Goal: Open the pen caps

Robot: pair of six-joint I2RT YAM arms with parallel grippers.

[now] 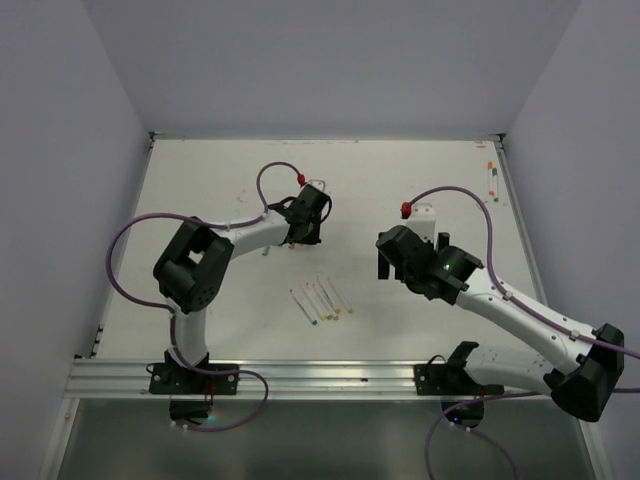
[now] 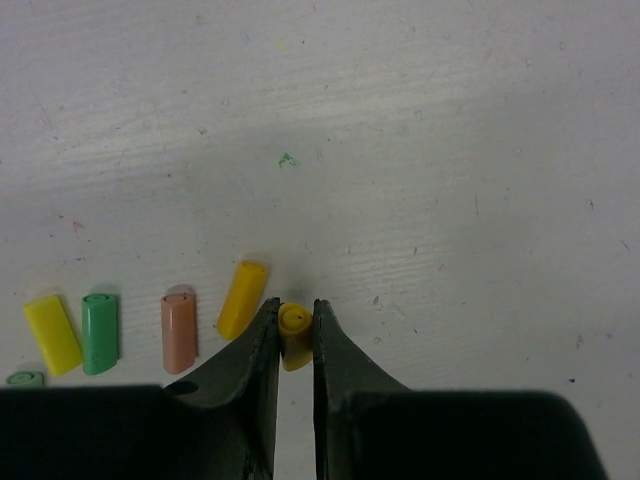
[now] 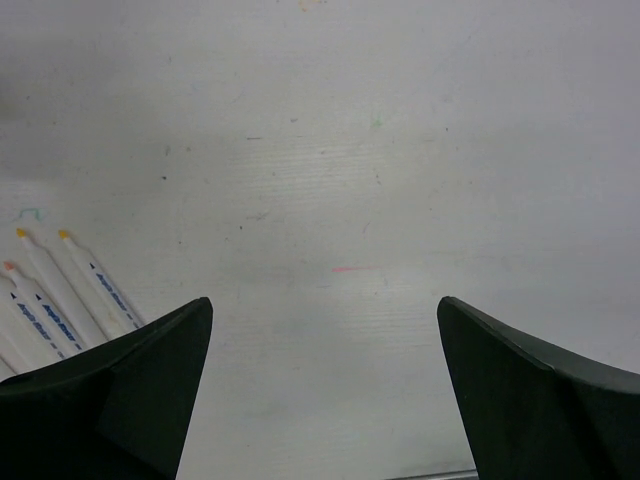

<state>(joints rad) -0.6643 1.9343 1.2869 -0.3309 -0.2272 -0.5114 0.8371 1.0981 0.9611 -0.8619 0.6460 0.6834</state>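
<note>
In the left wrist view my left gripper (image 2: pixel 295 308) is shut on a small yellow pen cap (image 2: pixel 294 338), just above the white table. Several loose caps lie to its left: yellow (image 2: pixel 243 298), orange-pink (image 2: pixel 179 332), green (image 2: pixel 100 332), yellow (image 2: pixel 52 335). In the top view the left gripper (image 1: pixel 302 238) is behind the row of white-barrelled pens (image 1: pixel 321 298). My right gripper (image 1: pixel 384 266) is open and empty to the right of the pens. In the right wrist view it (image 3: pixel 325 305) hangs over bare table, with uncapped pens (image 3: pixel 62 288) at the left edge.
Two more pens (image 1: pixel 492 181) lie at the far right edge of the table. White walls enclose the table on three sides. A metal rail (image 1: pixel 320 378) runs along the near edge by the arm bases. Purple cables loop from both arms.
</note>
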